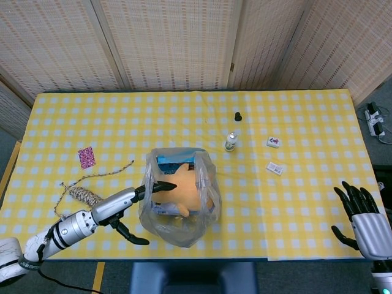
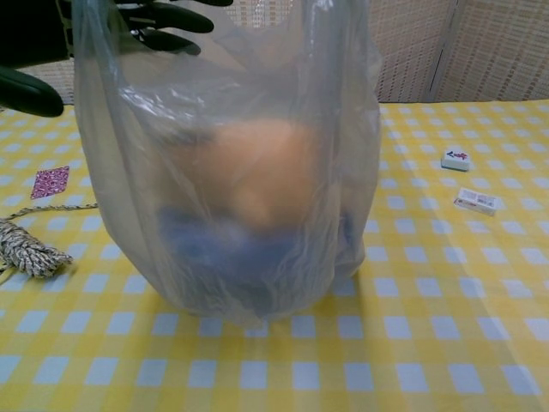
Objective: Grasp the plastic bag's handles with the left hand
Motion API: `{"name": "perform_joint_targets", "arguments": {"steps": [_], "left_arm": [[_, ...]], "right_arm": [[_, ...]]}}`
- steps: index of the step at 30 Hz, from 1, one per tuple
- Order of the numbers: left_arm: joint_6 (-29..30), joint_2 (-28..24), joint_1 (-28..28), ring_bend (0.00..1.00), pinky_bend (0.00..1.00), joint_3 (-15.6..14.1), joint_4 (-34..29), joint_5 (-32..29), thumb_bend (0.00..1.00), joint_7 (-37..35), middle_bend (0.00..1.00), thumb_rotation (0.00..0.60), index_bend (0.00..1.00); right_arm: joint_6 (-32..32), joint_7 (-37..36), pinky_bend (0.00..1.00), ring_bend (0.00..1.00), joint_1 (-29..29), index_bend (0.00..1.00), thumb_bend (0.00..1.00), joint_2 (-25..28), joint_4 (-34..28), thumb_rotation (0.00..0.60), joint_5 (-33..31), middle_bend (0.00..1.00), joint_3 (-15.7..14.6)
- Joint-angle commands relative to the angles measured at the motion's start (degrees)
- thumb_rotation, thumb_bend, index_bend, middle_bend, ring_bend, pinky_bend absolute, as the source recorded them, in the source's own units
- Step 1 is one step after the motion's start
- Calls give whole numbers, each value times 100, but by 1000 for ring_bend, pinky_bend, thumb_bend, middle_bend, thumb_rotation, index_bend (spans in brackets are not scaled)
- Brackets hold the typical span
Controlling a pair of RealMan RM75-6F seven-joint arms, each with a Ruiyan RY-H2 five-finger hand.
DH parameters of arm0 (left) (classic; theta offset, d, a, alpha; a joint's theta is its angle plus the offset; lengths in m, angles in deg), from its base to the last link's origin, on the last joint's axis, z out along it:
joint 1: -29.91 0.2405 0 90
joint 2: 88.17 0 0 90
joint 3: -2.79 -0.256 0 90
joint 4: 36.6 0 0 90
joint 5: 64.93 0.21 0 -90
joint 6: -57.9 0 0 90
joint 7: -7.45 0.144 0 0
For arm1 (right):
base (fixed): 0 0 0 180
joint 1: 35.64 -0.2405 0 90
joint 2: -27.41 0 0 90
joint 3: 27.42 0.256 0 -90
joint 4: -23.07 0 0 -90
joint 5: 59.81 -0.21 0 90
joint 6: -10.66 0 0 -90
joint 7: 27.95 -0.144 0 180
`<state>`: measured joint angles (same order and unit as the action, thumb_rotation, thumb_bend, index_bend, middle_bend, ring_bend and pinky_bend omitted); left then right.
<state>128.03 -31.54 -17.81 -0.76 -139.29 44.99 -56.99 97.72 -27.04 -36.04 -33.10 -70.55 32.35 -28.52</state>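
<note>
A clear plastic bag [image 1: 179, 202] stands upright near the table's front edge, holding an orange item and a blue-and-white pack. In the chest view the bag [image 2: 232, 172] fills the middle. My left hand [image 1: 131, 205] is at the bag's left side, its dark fingertips [image 1: 164, 185] reaching over the left rim while the thumb hangs apart below. Up close, those fingers [image 2: 167, 21] lie at the bag's top left edge, seen partly through the plastic. No handle is pinched. My right hand [image 1: 360, 214] hovers open at the front right, far from the bag.
A coil of rope [image 1: 82, 195] and a pink card [image 1: 86, 157] lie left of the bag. A small bottle [image 1: 231, 141], a black cap [image 1: 237, 116] and two small tiles [image 1: 274, 143] sit behind and to the right. The table's front edge is close.
</note>
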Motion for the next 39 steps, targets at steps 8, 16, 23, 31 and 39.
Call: {"name": "perform_joint_targets", "arguments": {"steps": [8,16,23,31,39], "left_arm": [[-118,67,-158,9,0,-73,-24,43,31,18,88,600,67],[-390,43,-424,28,0,-82,-108,43,30,-30,108,600,99],[-438,59,-667,31,0,-48,-238,77,32,-306,117,600,99],[-631,103,-927,30,0,-69,-271,66,31,-564,117,600,90],[-740,223,-1101,44,20,-143,-233,55,32,-738,123,600,117]], "right_arm": [[-36,4,0,0,-11,0,301,2,-3,600,-6,0,-4],[-58,-21,0,0,-21,0,301,9,3,600,-17,0,0],[-82,-19,0,0,-30,0,301,3,11,600,-31,0,3],[-62,-45,0,0,-23,0,301,14,16,600,-20,0,0],[-50,-98,0,0,-18,0,302,32,21,600,-11,0,-3]]}}
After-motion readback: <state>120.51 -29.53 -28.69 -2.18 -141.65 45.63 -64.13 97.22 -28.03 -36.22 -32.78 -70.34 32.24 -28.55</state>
